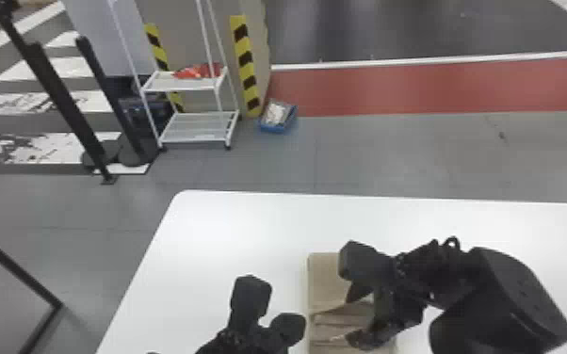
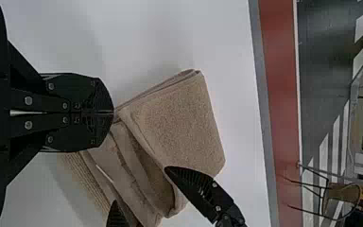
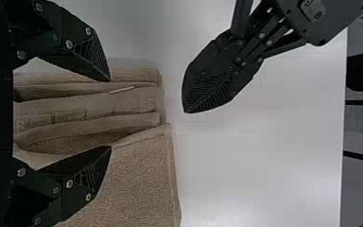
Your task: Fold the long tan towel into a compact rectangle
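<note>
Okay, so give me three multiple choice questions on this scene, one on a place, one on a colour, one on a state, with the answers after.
1. Where is the right pincer?
A) Beside the wheeled cart
B) Over the towel
C) Down on the floor

2. What colour is the tabletop?
A) Red
B) Black
C) White

3. How do the left pincer's fingers stand?
A) Together
B) Half open
C) Wide open

Answers:
1: B, the right wrist view shows towel folds between its fingers.
2: C, the surface under the towel is white in the head view.
3: A, the fingers meet along their length in the left wrist view.
</note>
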Available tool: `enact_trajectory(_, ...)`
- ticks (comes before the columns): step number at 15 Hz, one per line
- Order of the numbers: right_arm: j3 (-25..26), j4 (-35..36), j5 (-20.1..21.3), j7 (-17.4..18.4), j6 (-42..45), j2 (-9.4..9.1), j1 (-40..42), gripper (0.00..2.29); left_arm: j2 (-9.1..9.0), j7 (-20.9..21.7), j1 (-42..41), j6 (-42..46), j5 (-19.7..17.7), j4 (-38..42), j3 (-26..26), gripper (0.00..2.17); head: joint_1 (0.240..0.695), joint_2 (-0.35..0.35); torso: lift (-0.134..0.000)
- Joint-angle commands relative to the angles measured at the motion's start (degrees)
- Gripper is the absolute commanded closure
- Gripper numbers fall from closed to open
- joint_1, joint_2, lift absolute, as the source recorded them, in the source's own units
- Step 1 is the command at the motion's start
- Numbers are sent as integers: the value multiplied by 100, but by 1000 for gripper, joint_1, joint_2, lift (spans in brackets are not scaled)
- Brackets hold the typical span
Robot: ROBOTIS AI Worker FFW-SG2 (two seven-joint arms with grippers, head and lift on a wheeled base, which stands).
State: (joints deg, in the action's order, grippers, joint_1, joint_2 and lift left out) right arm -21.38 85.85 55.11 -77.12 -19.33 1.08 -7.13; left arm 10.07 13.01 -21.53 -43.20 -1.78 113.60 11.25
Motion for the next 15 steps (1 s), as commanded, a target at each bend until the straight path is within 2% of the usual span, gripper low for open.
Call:
enact_trajectory(1, -33, -86, 281, 119, 56, -20, -25, 475, 4, 9, 0, 0, -7, -13, 0, 1868, 695, 158, 0)
enact_trajectory(6, -86, -446, 589, 593, 73, -29, -148, 532, 12, 44, 0, 0, -7, 4, 0, 1868, 695, 132, 0)
enact_trajectory(11, -103, -499, 580, 672, 56, -64, -148, 606, 21, 53, -27, -35, -7, 110, 0, 1868, 695, 126, 0)
enact_trajectory(15, -33, -402, 580, 690, -67, -64, -148, 1214, 74, 132, -229, -194, -25, 593, -9, 1868, 695, 123, 0)
